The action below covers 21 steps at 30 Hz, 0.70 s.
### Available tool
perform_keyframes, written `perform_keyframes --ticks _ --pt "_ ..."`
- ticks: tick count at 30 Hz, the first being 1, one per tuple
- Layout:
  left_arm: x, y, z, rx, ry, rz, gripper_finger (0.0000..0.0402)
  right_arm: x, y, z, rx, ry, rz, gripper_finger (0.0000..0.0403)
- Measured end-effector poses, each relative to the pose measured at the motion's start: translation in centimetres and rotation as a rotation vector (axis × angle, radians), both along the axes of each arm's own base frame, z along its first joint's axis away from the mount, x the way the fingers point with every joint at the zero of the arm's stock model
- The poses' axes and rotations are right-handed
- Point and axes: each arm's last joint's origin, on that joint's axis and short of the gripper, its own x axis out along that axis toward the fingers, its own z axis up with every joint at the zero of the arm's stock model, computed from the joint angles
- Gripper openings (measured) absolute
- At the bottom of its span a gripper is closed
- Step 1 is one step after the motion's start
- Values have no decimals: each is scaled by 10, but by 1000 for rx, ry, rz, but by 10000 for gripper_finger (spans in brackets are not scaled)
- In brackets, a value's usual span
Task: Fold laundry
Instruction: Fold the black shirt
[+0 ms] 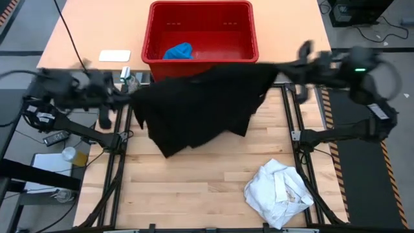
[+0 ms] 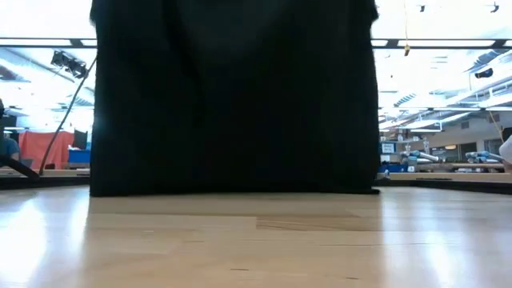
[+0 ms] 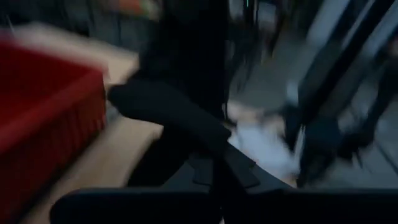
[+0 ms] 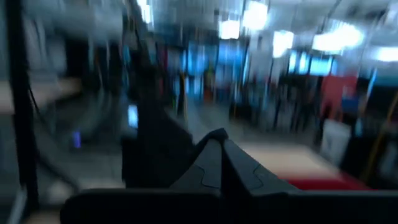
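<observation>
— Which way did the black garment [image 1: 200, 107] lie from the tools?

— Between them. The left tool [image 1: 132, 92] pinched one upper corner and the right tool [image 1: 279, 70] pinched the other, both clamped tight on the cloth. Its long axis ran across the counter [image 1: 194, 188] from one arm to the other, the top edge stretched fairly taut.

— Which arm was nearer?

— Neither, I'd judge; each had its own corner. The spread between them was what the coming lay-down would turn on.

— And the garment itself?

— Large, black, limp. From above it sagged in loose folds below the held edge, just in front of the red basket [image 1: 200, 35]. In the low view it hung like a curtain with its hem about level with the counter; whether it touched I couldn't tell.

— The other laundry?

— The white garment [image 1: 279, 192] sat crumpled near the front right of the counter, well apart. The blue garment [image 1: 179, 51] lay in the basket.
</observation>
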Motion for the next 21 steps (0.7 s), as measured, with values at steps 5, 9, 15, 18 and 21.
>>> perform_keyframes --ticks 5,9,15,18,21 --pt "-3 3 37 125 -302 98 8 -30 11 33 -44 -173 17 7" --pt "6 2 56 208 -467 122 3 -33 12 49 -75 -245 44 7" --pt "22 3 77 269 -530 182 3 -35 15 76 -149 -390 122 7" --pt "19 4 93 259 -586 194 3 -37 17 88 -186 -437 163 7" --pt "20 2 108 252 -653 114 2 -41 21 99 -203 -480 240 7"
